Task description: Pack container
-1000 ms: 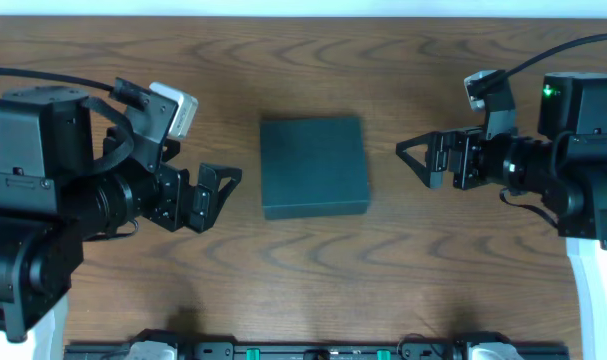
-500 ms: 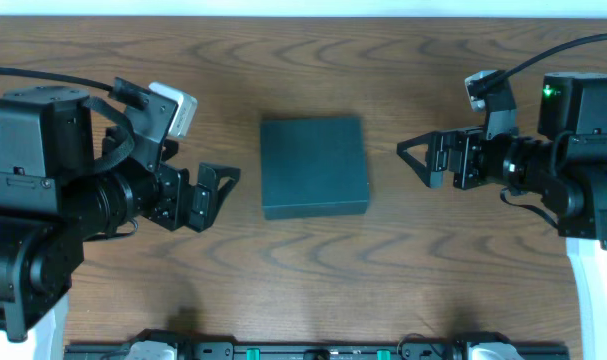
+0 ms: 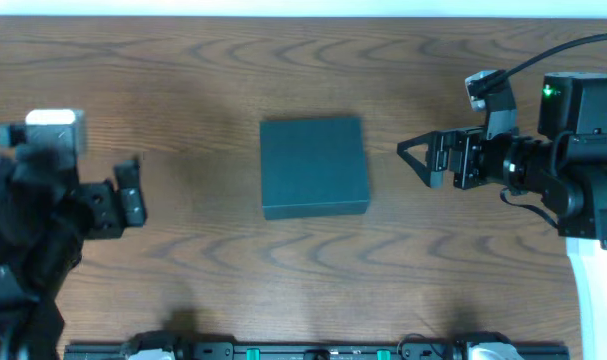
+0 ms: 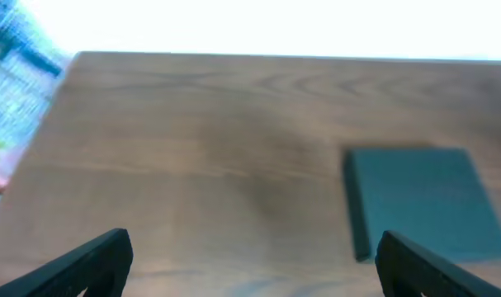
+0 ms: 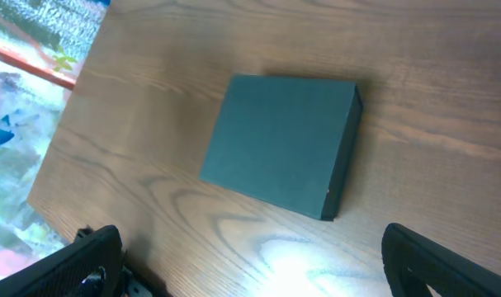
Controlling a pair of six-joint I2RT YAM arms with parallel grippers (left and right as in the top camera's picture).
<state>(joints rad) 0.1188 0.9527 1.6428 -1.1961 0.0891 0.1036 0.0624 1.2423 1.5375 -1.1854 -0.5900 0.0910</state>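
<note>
The container [image 3: 314,166] is a dark green square box lying shut in the middle of the wooden table. It also shows in the left wrist view [image 4: 427,200] and in the right wrist view [image 5: 281,144]. My left gripper [image 3: 133,190] is open and empty at the left side of the table, well away from the box. Its fingers frame bare wood in the left wrist view [image 4: 254,264]. My right gripper [image 3: 415,160] is open and empty to the right of the box, pointing at it, a short gap away. Its fingers show in the right wrist view [image 5: 262,260].
The wooden table [image 3: 183,70] runs to a pale edge at the back. Colourful clutter lies beyond the table's edge in the right wrist view [image 5: 27,49]. A dark rail with fittings [image 3: 313,351] runs along the front edge.
My left arm has pulled back to the left, away from the box, and appears blurred. The right arm and the box have not moved.
</note>
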